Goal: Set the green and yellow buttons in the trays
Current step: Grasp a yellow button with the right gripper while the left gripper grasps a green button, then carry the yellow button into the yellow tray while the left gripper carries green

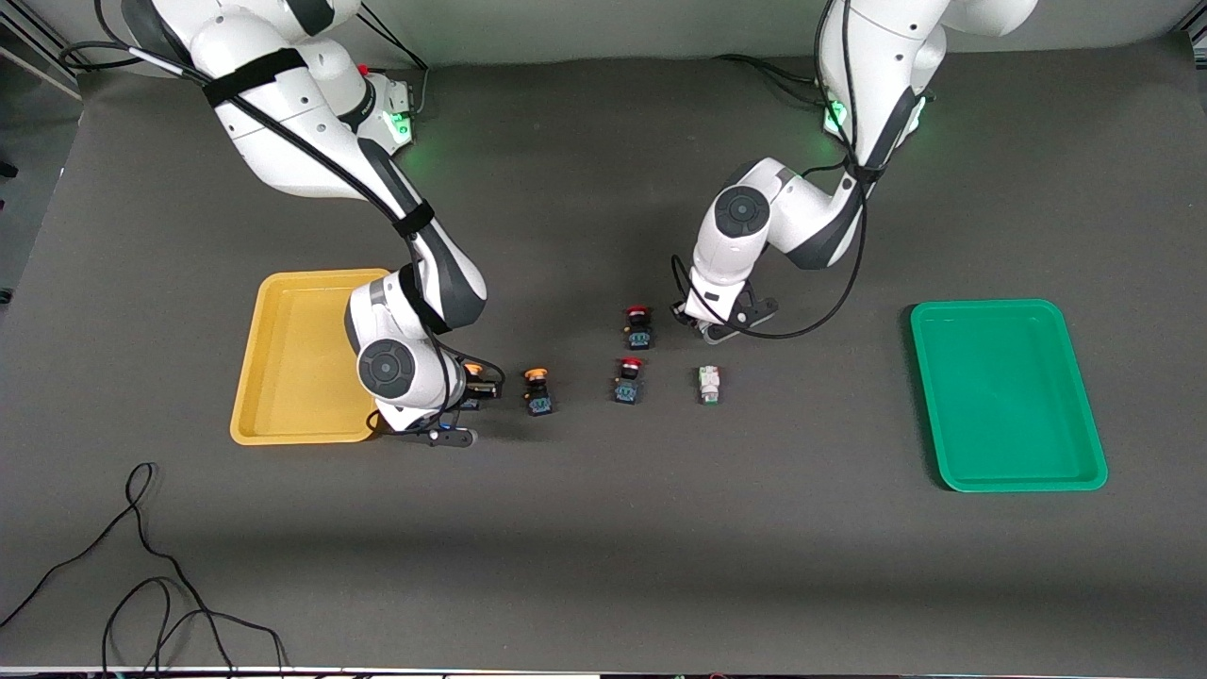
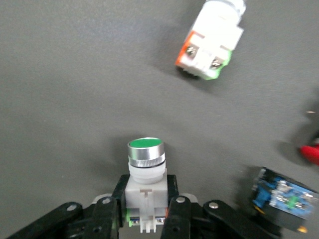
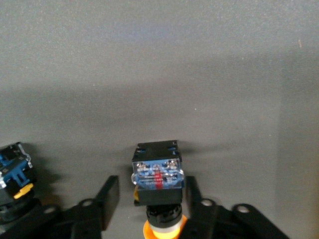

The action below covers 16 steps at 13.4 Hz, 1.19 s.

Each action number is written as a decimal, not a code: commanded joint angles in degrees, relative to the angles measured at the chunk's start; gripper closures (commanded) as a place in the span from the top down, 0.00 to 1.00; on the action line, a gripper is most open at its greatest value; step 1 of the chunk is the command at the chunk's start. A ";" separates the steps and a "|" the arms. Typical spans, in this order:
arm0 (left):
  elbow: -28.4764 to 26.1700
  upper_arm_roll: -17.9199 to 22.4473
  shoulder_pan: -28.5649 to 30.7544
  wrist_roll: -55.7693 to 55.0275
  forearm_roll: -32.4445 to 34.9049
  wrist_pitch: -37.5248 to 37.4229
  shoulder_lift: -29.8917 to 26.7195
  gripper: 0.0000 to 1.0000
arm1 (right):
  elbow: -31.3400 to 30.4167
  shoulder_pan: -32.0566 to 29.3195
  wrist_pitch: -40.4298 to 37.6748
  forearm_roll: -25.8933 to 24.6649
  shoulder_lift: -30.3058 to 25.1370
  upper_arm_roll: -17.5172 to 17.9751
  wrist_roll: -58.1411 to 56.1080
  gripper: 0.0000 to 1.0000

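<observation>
My left gripper (image 1: 714,330) (image 2: 145,191) is shut on a whitish button with a green cap (image 2: 145,164), which the hand hides in the front view. The second whitish button (image 1: 709,384) (image 2: 209,47) lies on the table a little nearer the front camera. My right gripper (image 1: 474,385) (image 3: 149,191) is open and straddles a yellow-capped button (image 1: 473,369) (image 3: 157,174) on the table beside the yellow tray (image 1: 292,358); one finger stands clear of the button's body. The other yellow-capped button (image 1: 537,387) (image 3: 15,174) lies beside it. The green tray (image 1: 1000,396) is at the left arm's end.
Two red-capped switches (image 1: 638,325) (image 1: 629,377) lie between the yellow-capped and whitish buttons, close to my left gripper. One red cap (image 2: 311,152) and a blue body (image 2: 284,191) show in the left wrist view. Loose black cables (image 1: 141,566) lie near the front edge.
</observation>
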 commanded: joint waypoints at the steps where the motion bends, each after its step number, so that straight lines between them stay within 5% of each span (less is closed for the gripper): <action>1: 1.47 0.70 -0.40 -1.72 0.11 -8.52 -6.75 0.14 | 0.63 0.58 -0.53 0.72 -1.14 -0.35 0.98 0.00; 5: 10.42 0.70 3.72 -0.77 -0.76 -30.22 -15.72 0.14 | 0.81 0.23 -9.02 0.81 -9.38 -0.88 1.16 0.00; 9: 22.99 0.88 13.81 18.08 -7.71 -51.23 -18.19 0.15 | 0.98 -0.13 -20.90 1.07 -21.69 -2.89 1.51 0.00; 13: 26.96 1.05 28.04 44.18 -6.66 -59.00 -17.67 0.15 | 0.81 -0.13 -30.04 0.90 -29.70 -8.86 -1.11 0.00; 16: 27.15 1.05 36.49 62.47 1.06 -57.44 -16.79 0.15 | 0.28 -0.04 -32.34 0.81 -31.12 -15.01 -10.41 0.00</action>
